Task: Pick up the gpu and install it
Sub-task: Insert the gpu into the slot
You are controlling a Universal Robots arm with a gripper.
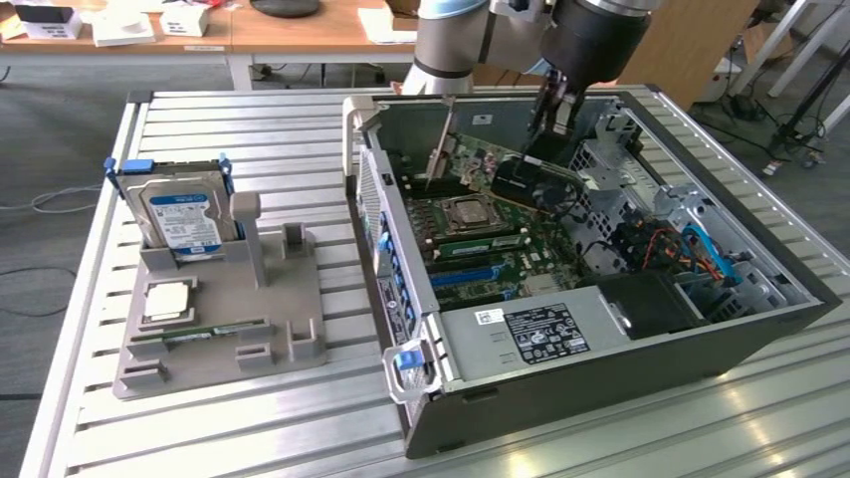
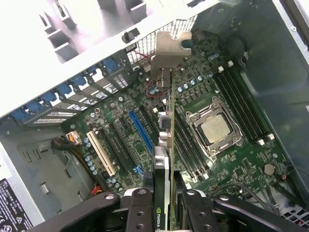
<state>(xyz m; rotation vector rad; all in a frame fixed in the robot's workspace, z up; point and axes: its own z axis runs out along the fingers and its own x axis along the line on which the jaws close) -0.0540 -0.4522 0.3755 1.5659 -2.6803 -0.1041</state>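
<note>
Fingers: we see the gripper [image 1: 547, 134] down inside the open case [image 1: 598, 398], its fingers [image 2: 140, 209] clenched on the gpu [image 2: 170, 145], one on each flat face at the card's near end.
Gpu place: held edge-on and upright over the motherboard [image 2: 236, 162]. We judge it not seated. In the exterior view it hangs at the far end of the case [image 1: 523, 177].
Bracket: the bracket [image 2: 169, 48] points at the rear wall, near the blue slot clips [image 2: 67, 89].
Under it: the card runs at an angle to the slots, between the blue slot [image 2: 142, 135] and the CPU socket [image 2: 215, 128]. We cannot tell which slot it is over.
Handling: we judge it light and stiff but fragile. The flat faces are the place to hold, away from the contact edge. A thin slab like this may pivot in the grip.
Edges: rear wall just beyond the bracket, socket and memory slots [image 2: 241, 106] beside the card.
Room: the case top is open, so there is free space above. Cables [image 1: 684, 249] crowd the exterior view's right.
Elsewhere: the hard drive [image 1: 186, 219] stands in a grey fixture [image 1: 266, 329] on the counter [image 1: 199, 129], at the exterior view's left, well apart.
</note>
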